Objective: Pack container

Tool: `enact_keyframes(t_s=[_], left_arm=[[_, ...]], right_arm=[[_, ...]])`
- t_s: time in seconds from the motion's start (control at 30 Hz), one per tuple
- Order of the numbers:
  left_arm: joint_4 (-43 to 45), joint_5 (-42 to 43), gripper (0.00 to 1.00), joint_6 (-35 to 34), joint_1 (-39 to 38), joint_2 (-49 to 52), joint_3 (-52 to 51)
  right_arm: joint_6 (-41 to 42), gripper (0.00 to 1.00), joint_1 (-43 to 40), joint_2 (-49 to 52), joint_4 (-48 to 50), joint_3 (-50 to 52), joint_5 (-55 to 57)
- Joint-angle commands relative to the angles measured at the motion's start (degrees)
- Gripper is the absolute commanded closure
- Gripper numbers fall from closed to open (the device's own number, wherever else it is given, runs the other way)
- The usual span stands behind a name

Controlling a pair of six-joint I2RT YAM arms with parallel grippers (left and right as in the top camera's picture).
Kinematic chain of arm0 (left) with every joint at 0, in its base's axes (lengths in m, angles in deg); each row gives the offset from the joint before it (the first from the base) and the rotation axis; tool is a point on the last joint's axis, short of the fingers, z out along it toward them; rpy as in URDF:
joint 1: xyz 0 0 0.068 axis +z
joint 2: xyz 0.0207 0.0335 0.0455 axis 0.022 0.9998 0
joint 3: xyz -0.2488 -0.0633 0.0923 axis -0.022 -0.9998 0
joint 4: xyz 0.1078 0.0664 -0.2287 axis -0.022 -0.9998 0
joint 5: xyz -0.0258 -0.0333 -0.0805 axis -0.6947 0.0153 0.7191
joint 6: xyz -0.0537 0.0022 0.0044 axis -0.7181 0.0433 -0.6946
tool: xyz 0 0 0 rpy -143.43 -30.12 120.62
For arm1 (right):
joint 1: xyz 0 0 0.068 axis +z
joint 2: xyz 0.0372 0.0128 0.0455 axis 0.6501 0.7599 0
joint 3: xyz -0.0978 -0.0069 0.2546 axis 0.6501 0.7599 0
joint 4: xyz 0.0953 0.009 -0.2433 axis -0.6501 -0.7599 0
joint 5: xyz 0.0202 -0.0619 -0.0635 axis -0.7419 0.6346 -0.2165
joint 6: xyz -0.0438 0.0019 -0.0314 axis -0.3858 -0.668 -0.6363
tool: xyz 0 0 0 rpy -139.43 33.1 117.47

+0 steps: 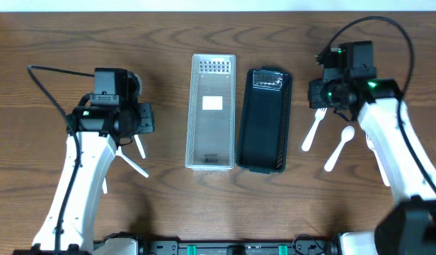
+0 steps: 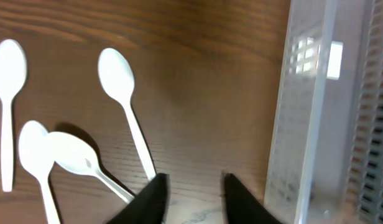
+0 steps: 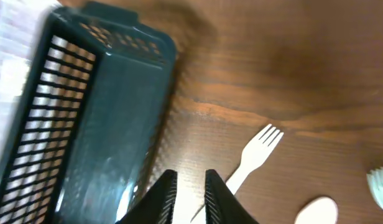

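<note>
A clear plastic container (image 1: 212, 113) lies in the middle of the table, with a black slotted container (image 1: 264, 120) right beside it. Several white plastic spoons (image 2: 117, 74) lie left of the clear container (image 2: 316, 112). My left gripper (image 2: 193, 186) is open well above the wood, between a spoon handle and the clear container's wall, holding nothing. A white fork (image 3: 257, 152) and a white spoon (image 3: 316, 211) lie right of the black container (image 3: 104, 124). My right gripper (image 3: 190, 186) hovers narrowly open between that container and the fork's handle, with nothing in it.
In the overhead view the fork (image 1: 313, 127) and spoon (image 1: 340, 149) lie below the right arm (image 1: 388, 142). Two spoons (image 1: 136, 161) show beside the left arm (image 1: 83, 170). Another white utensil (image 3: 381, 183) shows at the right wrist view's edge.
</note>
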Motion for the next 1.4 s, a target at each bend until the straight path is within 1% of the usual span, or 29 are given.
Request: enact_keyframes(t_s=[0.0, 0.03, 0.07, 0.13, 0.33, 0.67, 0.9, 0.93, 0.97, 1.0, 1.03, 1.1, 1.13, 1.27, 1.3, 1.37], left_arm=[[-0.13, 0.35, 0.86, 0.52, -1.62, 0.79, 1.05], [-0.15, 0.35, 0.89, 0.83, -2.19, 0.85, 1.05], [-0.15, 0.35, 0.94, 1.51, -2.71, 0.85, 1.05], [-0.15, 0.35, 0.94, 2.89, -3.72, 0.85, 1.05], [-0.22, 0.35, 0.94, 2.89, -4.63, 0.85, 1.03], [-0.39, 0.31, 0.94, 3.13, -4.63, 0.85, 1.03], [-0.39, -0.31, 0.94, 3.30, -4.63, 0.85, 1.03], [-0.39, -0.31, 0.94, 3.30, -4.63, 0.85, 1.03], [-0.39, -0.31, 0.89, 3.32, -4.63, 0.85, 1.03], [-0.39, -0.31, 0.83, 3.30, -4.63, 0.85, 1.03], [-0.39, -0.31, 0.77, 3.32, -4.63, 0.85, 1.03], [-0.39, -0.33, 0.70, 3.37, -4.63, 0.85, 1.03], [-0.37, -0.35, 0.64, 3.72, -4.63, 0.85, 1.03], [-0.37, -1.77, 0.54, 4.37, -4.63, 0.44, 1.03], [-0.37, -1.77, 0.53, 4.37, -4.63, 0.00, 1.03], [-0.57, -1.77, 0.50, 4.39, -4.63, -1.18, 1.05]], right_arm=[[0.85, 0.91, -0.44, 5.03, 0.90, -0.85, -0.31], [0.83, 0.96, -0.42, 6.56, 1.18, -0.85, -0.50], [0.87, 0.97, -0.35, 7.82, 1.42, -0.85, -0.76], [1.03, 0.97, -0.04, 10.38, 1.99, -0.85, -1.64], [1.01, 0.97, 1.57, 13.94, 2.60, -0.85, -4.55], [-1.57, 0.96, 3.98, 14.03, 4.72, -0.85, -13.29], [-1.57, 0.97, 3.96, 14.03, 4.94, -0.85, -11.89], [-1.53, 0.94, 3.96, 14.03, 4.87, -0.85, -10.75], [-1.49, 0.86, 3.96, 14.01, 4.68, -0.85, -9.60], [-0.24, 0.82, 3.87, 14.01, 4.46, -0.87, -7.23], [1.81, 0.82, 3.67, 14.01, 4.15, -0.90, -4.44], [5.25, 0.80, 3.13, 13.92, 3.50, -1.07, 0.44], [6.58, 0.79, 2.69, 13.68, 2.93, -1.33, 2.60], [8.59, 0.62, 0.24, 10.91, -1.07, -3.87, 7.43], [8.57, 0.52, -0.50, 9.66, -2.05, -4.72, 8.15], [8.57, 0.28, -2.05, 6.91, -4.37, -6.51, 9.40]])
